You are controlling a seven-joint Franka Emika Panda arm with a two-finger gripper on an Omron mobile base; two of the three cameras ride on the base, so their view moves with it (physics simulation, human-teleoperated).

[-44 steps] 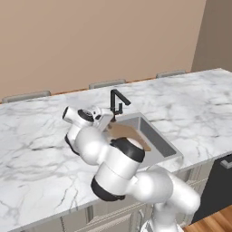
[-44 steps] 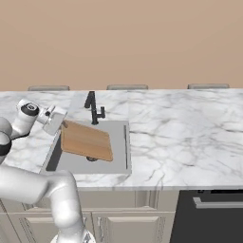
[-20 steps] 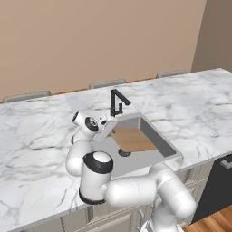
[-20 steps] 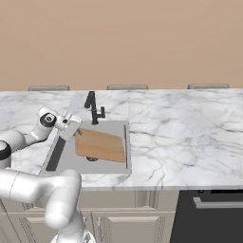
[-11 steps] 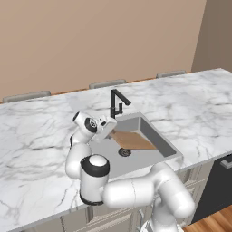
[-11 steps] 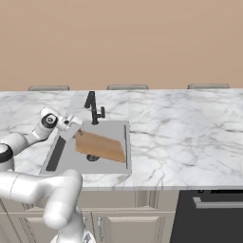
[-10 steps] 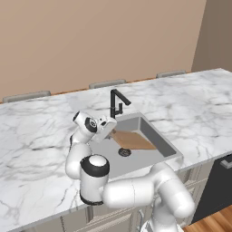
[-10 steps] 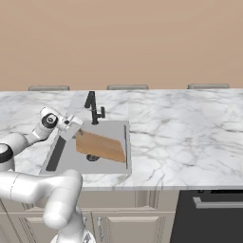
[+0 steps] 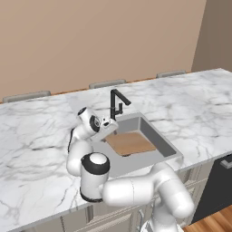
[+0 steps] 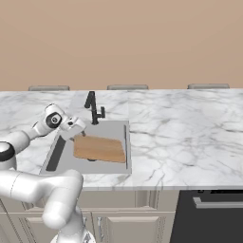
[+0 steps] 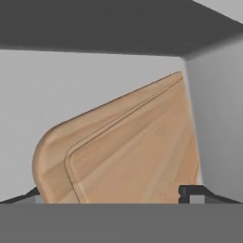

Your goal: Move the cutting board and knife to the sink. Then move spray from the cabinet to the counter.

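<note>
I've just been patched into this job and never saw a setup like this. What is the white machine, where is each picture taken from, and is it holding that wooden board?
The white machine is a jointed robot arm on a drivable base, ending in a two-finger gripper. Two pictures come from cameras on the base, behind the arm to its left and right, looking down over the marble counter. The third comes from a camera on the hand, looking along the fingers. The cutting board lies in the sink, beside the black faucet. In the hand view the board fills the space just ahead of the open fingertips, so it seems released, not held.
</note>
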